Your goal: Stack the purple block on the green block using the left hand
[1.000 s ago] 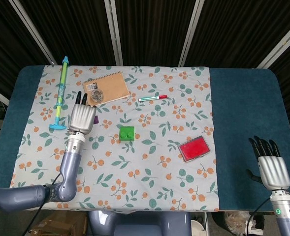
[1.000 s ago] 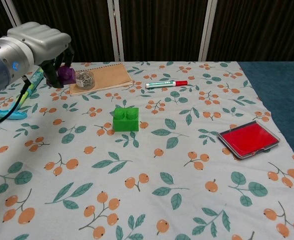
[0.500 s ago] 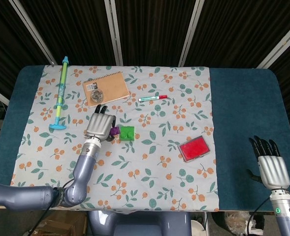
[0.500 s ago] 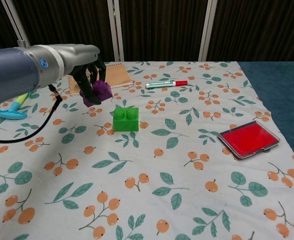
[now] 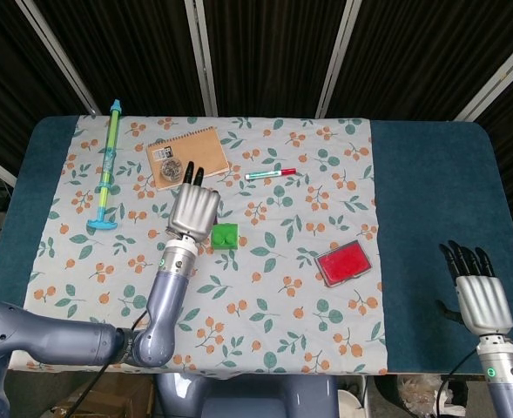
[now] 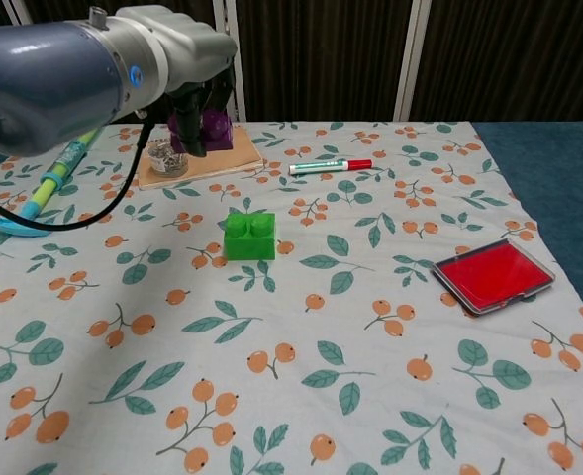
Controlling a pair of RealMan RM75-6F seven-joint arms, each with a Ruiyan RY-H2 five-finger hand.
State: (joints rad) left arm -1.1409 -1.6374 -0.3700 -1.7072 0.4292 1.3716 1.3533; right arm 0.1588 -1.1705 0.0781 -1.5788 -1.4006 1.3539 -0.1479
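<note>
Your left hand (image 6: 194, 74) grips the purple block (image 6: 208, 126), which hangs under its curled fingers, raised off the cloth. The green block (image 6: 248, 237) sits on the floral cloth (image 6: 370, 327) at about 5 o'clock from that hand in the chest view, well below it. Your right hand (image 5: 481, 296) rests apart at the table's edge, fingers straight, holding nothing.

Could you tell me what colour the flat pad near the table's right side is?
Red pad, dark frame; chest view.
</note>
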